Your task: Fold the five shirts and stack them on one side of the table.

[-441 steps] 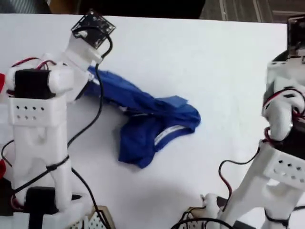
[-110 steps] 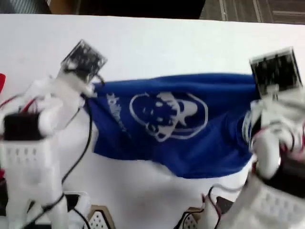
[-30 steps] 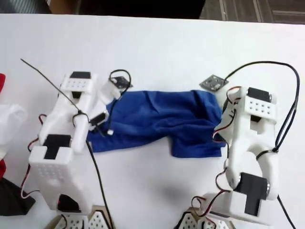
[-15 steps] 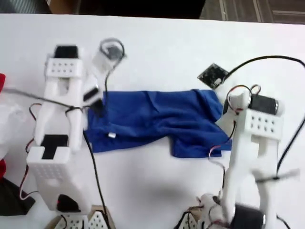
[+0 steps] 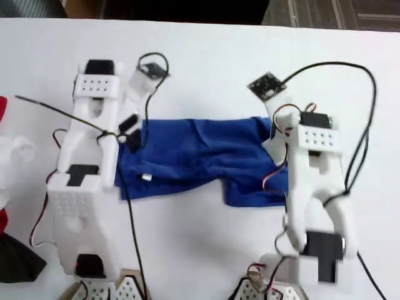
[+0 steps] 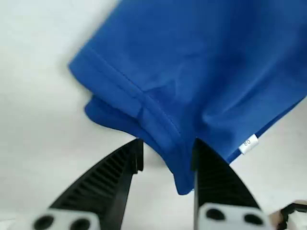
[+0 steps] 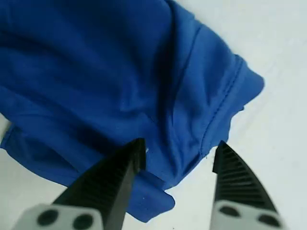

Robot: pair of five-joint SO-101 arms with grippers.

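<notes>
Because the thin blue knit shirt (image 5: 200,156) is limp and light, it will probably sag and slide out of its fold unless both ends are lifted together. It lies as a long, creased band across the middle of the white table (image 5: 206,56), one end under each arm, with a looser flap spilling toward the near edge at its right end. The left gripper (image 6: 167,143) is empty, its jaws parted to a moderate width astride the doubled, stitched hem at the shirt's left end. The right gripper (image 7: 180,143) is spread wider above the stitched corner at the right end, also holding nothing. Those hems look like the best places to pinch, since the layers are thickest there and least likely to slip. A small white label (image 6: 247,142) pokes out of the left end. Along the table's left edge sit a crumpled white cloth (image 5: 12,159), a black cloth (image 5: 15,262) and a scrap of red fabric (image 5: 2,107), crowding that side. A thin black cable (image 5: 128,219) on the left arm trails across the shirt's end and could snag it.
</notes>
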